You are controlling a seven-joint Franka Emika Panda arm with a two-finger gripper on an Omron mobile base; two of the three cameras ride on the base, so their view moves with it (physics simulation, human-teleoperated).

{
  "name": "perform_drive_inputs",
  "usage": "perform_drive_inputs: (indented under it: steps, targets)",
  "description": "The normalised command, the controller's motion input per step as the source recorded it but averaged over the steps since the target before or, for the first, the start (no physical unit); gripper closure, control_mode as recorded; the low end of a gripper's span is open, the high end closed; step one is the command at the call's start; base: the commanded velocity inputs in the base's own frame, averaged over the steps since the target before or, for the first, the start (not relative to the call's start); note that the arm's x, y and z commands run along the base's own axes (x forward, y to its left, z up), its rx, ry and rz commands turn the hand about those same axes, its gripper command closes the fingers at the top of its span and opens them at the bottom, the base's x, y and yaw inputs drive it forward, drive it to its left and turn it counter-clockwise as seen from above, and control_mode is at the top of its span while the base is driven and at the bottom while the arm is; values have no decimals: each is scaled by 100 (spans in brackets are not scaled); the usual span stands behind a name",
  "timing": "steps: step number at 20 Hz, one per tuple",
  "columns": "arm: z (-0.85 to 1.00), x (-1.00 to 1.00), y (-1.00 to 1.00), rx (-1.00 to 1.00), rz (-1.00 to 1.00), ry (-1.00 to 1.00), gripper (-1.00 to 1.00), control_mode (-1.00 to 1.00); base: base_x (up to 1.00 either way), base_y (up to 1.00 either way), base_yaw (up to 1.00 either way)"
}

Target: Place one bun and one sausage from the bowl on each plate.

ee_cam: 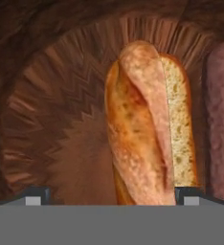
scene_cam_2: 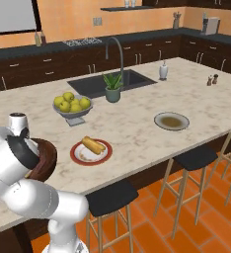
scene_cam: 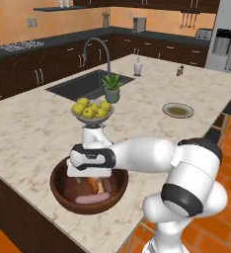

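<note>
My gripper [ee_cam: 109, 194] is down inside the bowl [scene_cam: 63, 190], fingers spread wide with a bun [ee_cam: 142, 129] between them, not yet squeezed. A sausage [ee_cam: 221, 119] lies just right of it. The bun looks soft and light, so I'd pinch its middle gently. The red-rimmed plate [scene_cam_2: 78, 157] already has a bun; the grey plate [scene_cam_2: 159, 124] is far right.

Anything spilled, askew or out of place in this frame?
Nothing stands out. A bun lies on the red-rimmed plate, the grey plate is bare, and the gripper is down inside the wooden bowl over another bun.
</note>
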Motion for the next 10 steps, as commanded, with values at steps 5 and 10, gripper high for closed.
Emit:
perform_drive_inputs:
  steps: [5,10]
  targets:
    - [0,8,34,2,-10,-1,-100,-100,0,0,0]
    - [0,0,0,0,0,0,-100,-100,0,0,0]
